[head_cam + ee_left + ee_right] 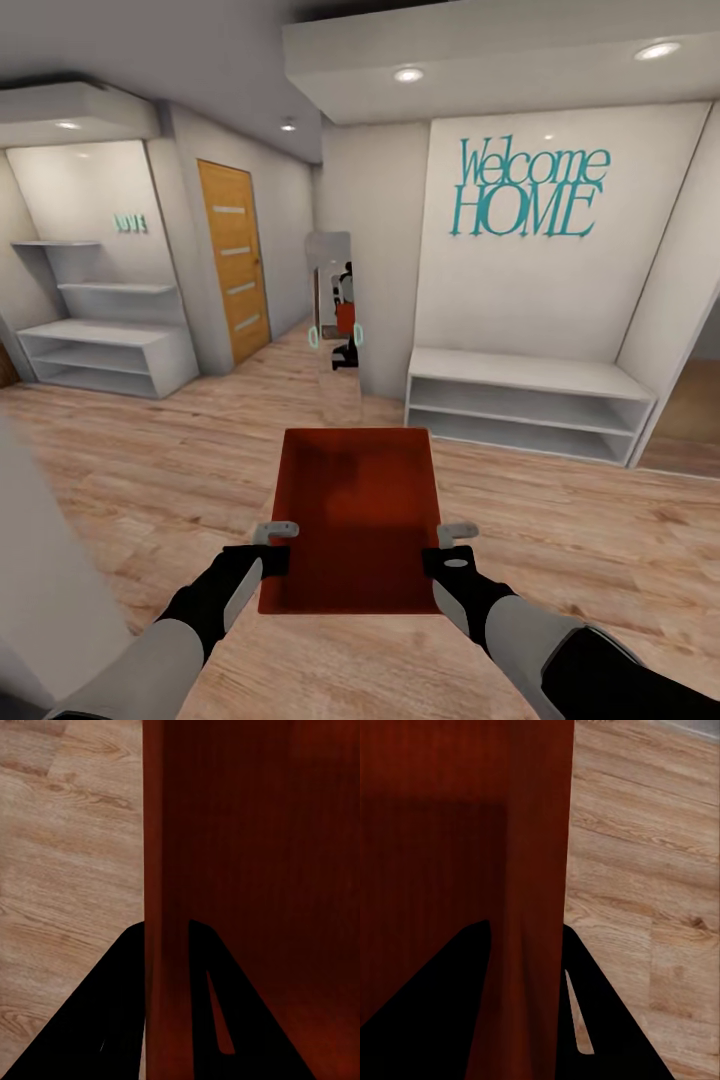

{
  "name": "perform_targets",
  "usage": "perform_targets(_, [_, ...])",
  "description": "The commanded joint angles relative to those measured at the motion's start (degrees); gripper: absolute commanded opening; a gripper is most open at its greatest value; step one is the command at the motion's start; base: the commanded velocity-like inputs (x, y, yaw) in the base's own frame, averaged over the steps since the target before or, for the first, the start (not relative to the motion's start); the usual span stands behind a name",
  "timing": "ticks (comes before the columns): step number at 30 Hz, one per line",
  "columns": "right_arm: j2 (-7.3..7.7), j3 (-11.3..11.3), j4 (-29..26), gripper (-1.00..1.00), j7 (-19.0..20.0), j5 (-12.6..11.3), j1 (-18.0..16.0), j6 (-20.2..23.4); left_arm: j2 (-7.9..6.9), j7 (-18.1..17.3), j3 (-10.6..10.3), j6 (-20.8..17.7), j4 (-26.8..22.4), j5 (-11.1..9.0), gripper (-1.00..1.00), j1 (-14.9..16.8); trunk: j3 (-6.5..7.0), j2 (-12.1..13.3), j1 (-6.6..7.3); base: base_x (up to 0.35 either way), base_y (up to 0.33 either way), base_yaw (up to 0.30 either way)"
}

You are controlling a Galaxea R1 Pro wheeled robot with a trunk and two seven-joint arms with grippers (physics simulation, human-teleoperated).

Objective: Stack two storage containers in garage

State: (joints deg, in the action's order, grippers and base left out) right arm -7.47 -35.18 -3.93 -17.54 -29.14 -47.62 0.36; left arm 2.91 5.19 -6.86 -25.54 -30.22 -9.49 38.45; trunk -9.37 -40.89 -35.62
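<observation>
Left hand (pixel 275 545) | right hand (pixel 448 548) | both clamp container (pixel 352 510) walls

A home's entrance hall: teal "Welcome HOME" wall lettering (pixel 528 187) above a low white open bench shelf (pixel 528 403), light wood plank flooring (pixel 150 450), an orange-brown wooden door (pixel 234 260).

Teal "Welcome HOME" lettering (pixel 528 188) hangs on the white wall ahead, above a low white open bench shelf (pixel 528 402). A tall leaning mirror (pixel 337 325) stands just left of it. Further left, an orange-brown wooden door (pixel 233 258) with frosted strips, then stepped white shelves (pixel 100 335) under small teal lettering (pixel 130 222). Recessed ceiling lights (pixel 408 74) glow overhead.
</observation>
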Motion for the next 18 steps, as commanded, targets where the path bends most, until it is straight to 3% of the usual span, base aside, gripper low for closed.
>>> perform_targets(1, [-0.04, -0.4, 0.2, -1.00, -5.1, -1.4, 0.0, -0.1, 0.43, 0.8, 0.2, 1.7, -0.5, 1.4, -1.00, 0.1, -0.09, -0.1, -0.05, 0.322, 0.000, 0.000])
perform_targets(18, [-0.04, -0.4, 0.2, -1.00, -5.1, -1.5, 0.0, -0.1, 0.43, 0.7, 0.2, 1.7, -0.5, 1.4, -1.00, 0.1, -0.09, -0.1, -0.05, 0.322, 0.000, 0.000])
